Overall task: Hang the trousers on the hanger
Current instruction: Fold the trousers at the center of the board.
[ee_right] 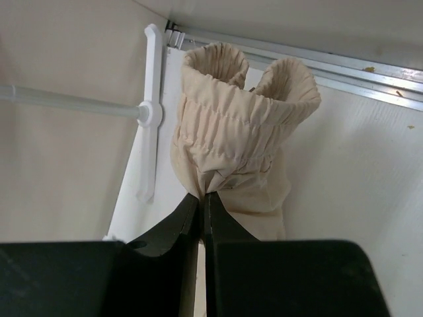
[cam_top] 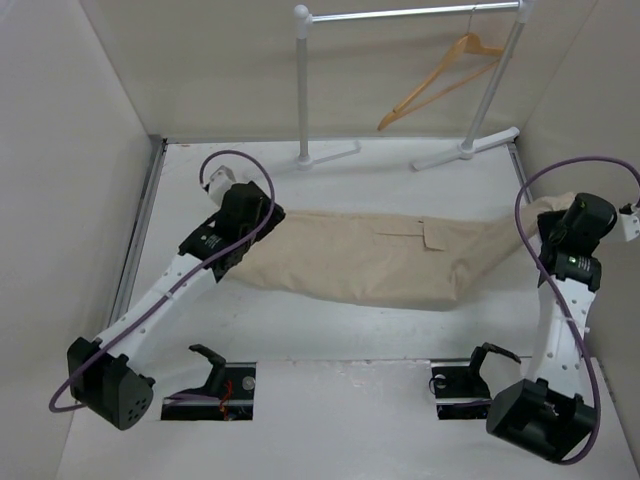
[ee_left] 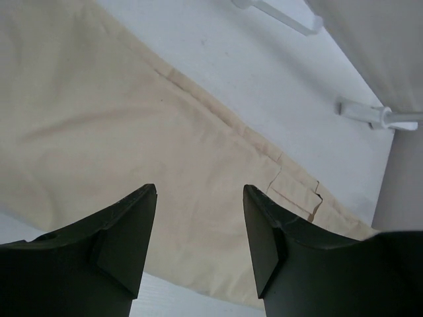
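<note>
The right gripper [ee_right: 203,198] has its two black fingers pressed together on a pinch of the gathered elastic waistband of the beige soft cloth trousers [cam_top: 370,260]. The waistband stands up in a ruffled loop just beyond the fingertips.

The left gripper [ee_left: 198,191] is over the leg end of the same trousers. Its black fingers are apart with nothing between them, and whether they touch the cloth cannot be told. The stitched pocket flap [ee_left: 295,191] lies ahead of it, slightly to its right.

Between the two grippers the trousers lie stretched flat on the white table [cam_top: 330,345].

Far beyond both grippers, nearer the right one, the light-brown wooden triangular hanger [cam_top: 440,80] hangs tilted by its hook from the rail of the white metal clothes rack [cam_top: 400,14], well apart from the trousers.
</note>
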You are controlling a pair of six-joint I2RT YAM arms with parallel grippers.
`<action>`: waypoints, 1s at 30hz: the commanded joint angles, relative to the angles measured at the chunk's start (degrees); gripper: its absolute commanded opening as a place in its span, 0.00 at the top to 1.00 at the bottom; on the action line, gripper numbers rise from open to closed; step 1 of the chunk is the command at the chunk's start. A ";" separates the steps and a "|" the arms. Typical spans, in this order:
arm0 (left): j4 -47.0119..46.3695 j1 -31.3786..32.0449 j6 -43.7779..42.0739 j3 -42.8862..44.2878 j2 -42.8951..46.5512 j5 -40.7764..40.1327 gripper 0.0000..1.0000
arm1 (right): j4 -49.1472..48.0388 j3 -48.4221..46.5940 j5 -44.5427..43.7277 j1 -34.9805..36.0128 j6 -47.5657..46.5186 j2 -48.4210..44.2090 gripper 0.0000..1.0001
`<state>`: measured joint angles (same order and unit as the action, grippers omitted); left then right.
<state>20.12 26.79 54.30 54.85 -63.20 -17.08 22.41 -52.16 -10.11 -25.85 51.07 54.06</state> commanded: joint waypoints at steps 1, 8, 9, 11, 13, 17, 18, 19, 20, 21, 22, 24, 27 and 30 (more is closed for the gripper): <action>2.73 6.28 0.89 7.18 -2.01 -5.32 0.48 | 4.21 -4.52 -0.70 -0.13 -3.25 -2.55 0.91; 4.31 15.71 1.77 14.06 -4.31 -10.51 0.47 | 7.20 -9.36 -0.79 10.66 -6.86 -6.07 0.90; 4.66 14.75 1.68 13.36 -2.73 -10.69 0.47 | 7.64 -10.23 -0.79 13.47 -7.03 -6.25 0.90; 5.63 10.55 1.07 11.25 0.87 -9.47 0.46 | 8.52 -12.16 -1.40 20.14 -6.16 -6.25 0.90; 7.65 4.48 0.45 9.14 4.47 -5.78 0.46 | 9.31 -14.88 -4.11 27.70 -3.88 -5.12 0.90; 10.11 -9.91 -3.58 5.28 11.68 2.73 0.46 | 10.19 -21.91 -13.42 45.36 -0.28 0.50 0.90; 10.46 -12.13 -4.37 4.92 12.57 4.23 0.46 | 10.28 -24.19 -15.53 50.01 0.60 2.69 0.90; 10.73 -15.63 -5.60 4.57 13.62 6.16 0.46 | 10.28 -26.56 -17.56 54.32 1.39 5.24 0.91; 10.90 -18.98 -6.66 4.13 14.41 7.75 0.46 | 10.28 -29.11 -19.75 58.28 2.18 8.22 0.91; 10.82 -21.79 -7.45 3.69 15.12 9.68 0.46 | 10.28 -32.18 -21.51 61.97 3.15 11.64 0.91; 10.56 -24.52 -8.07 3.25 15.47 11.44 0.46 | 10.28 -35.35 -23.10 65.06 3.94 15.07 0.90; 10.12 -29.97 -8.34 2.20 15.83 14.17 0.46 | 10.19 -42.19 -24.86 70.50 5.61 22.79 0.90; 8.19 -34.82 -8.34 0.00 16.44 16.11 0.46 | 9.76 -52.22 -25.75 76.50 7.55 33.79 0.89; 8.09 -37.55 -8.51 -0.97 17.32 14.80 0.46 | 9.84 -65.83 -24.08 81.25 7.82 47.58 0.85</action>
<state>29.54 -8.75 47.53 54.68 -47.05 -4.43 34.52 -108.27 -32.67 51.77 56.60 93.89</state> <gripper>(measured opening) 0.542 0.146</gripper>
